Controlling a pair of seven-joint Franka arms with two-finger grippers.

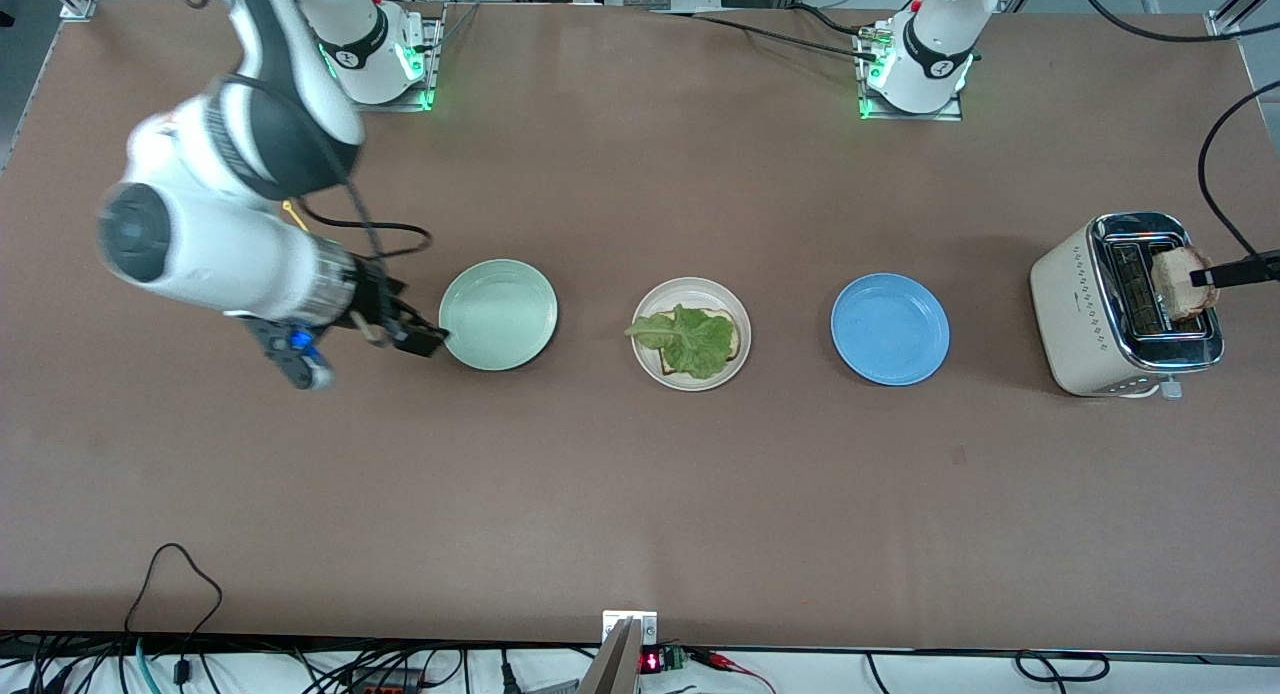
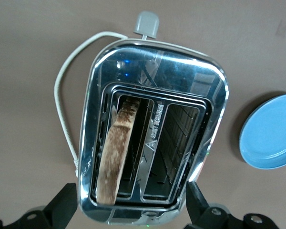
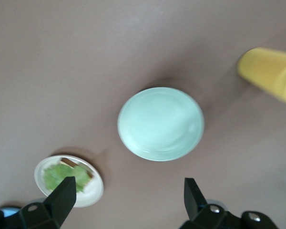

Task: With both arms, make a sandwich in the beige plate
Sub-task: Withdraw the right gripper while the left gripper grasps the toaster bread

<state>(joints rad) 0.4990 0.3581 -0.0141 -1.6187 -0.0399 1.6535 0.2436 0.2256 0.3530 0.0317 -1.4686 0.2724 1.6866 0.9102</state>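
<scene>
My right hand [image 1: 400, 326] is hanging in the air over the surface [image 1: 640, 494], just beside the rim of the mint-green plate [image 1: 498, 314] toward my right arm's end. Its fingers [image 3: 62, 198] are standing wide open and are holding nothing. In my right wrist view a yellow squeeze bottle is showing at the edge.

Next in the row, the beige plate [image 1: 668, 374] is sitting in the middle of the surface. It is holding a slice of bread [image 1: 738, 342] with a green lettuce leaf [image 1: 690, 340] lying on top. No second slice is on the leaf yet.

After that the blue plate [image 1: 890, 329] is lying flat, between the beige plate and the toaster [image 1: 1075, 314].

The toaster is standing toward my left arm's end. A toasted bread slice [image 2: 115, 150] is standing in one slot, and the other slot is bare. My left hand [image 2: 128, 210] is hovering right over the toaster. Its fingers [image 2: 62, 205] are spread wide, one on each side of the toaster's top, and are gripping nothing.
</scene>
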